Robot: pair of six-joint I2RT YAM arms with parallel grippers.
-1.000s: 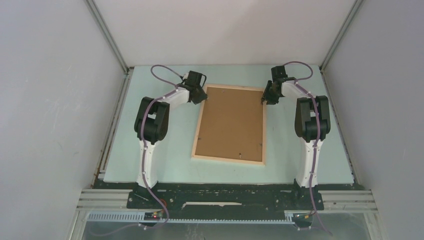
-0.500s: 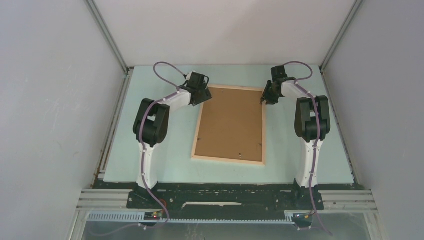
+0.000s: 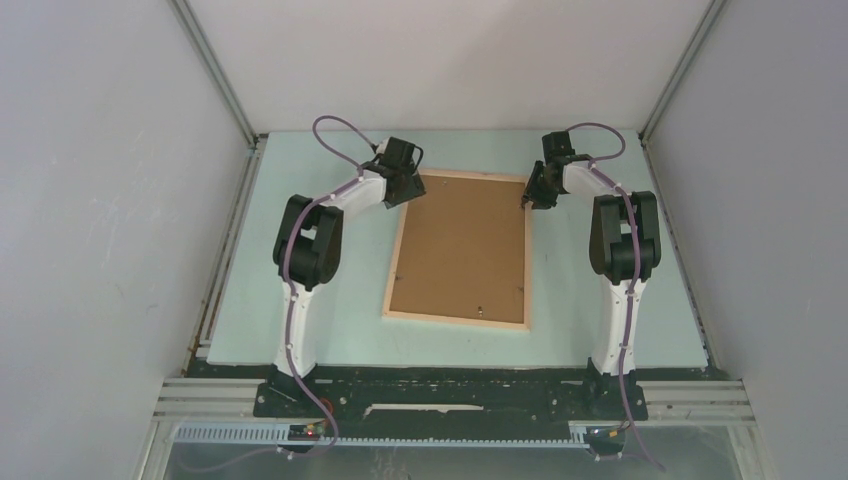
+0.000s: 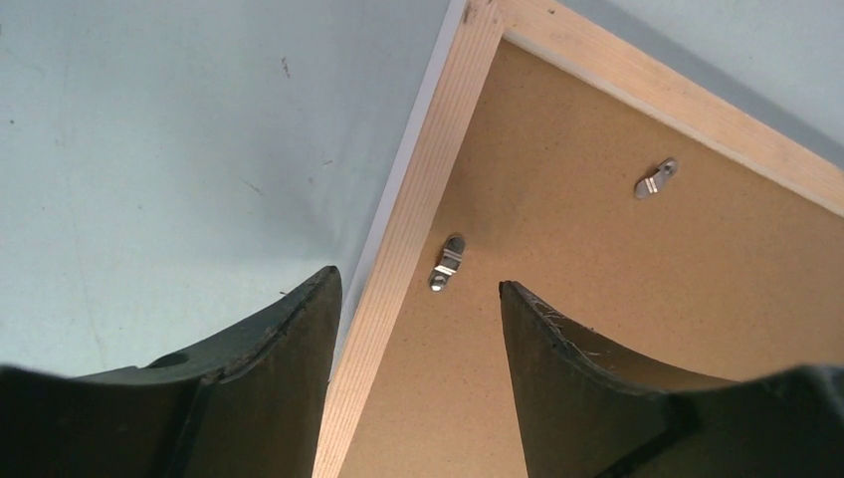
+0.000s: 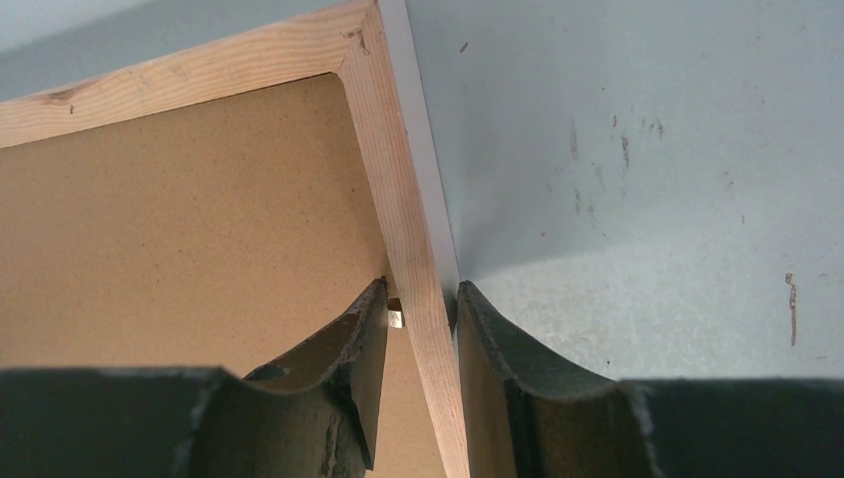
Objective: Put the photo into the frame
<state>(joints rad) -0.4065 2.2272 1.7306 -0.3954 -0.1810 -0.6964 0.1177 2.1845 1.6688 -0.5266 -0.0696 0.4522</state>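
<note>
The frame (image 3: 457, 320) lies face down in the middle of the table (image 3: 330, 330), with one short side toward the far edge. The brown backing board (image 3: 462, 245) sits inside it, so I cannot see the photo. I suppose it is under the board, but the pictures do not prove this.

My right gripper (image 5: 422, 289) is clamped on the right rail of the frame, near its far right corner. One finger is on the board side and one on the outer side. I judge that it keeps the frame from sliding.

My left gripper (image 4: 418, 284) stands apart and holds nothing. It hovers over the left rail near the far left corner, with a small metal clip (image 4: 447, 264) between its fingers. A second clip (image 4: 656, 179) sits by the far rail. I cannot tell whether either one already locks the board.

I judge the step in hand is fastening the back. Next I would lower one left finger beside the clip and turn it with a light sideways push. The right grip should hold firm while I do this.
</note>
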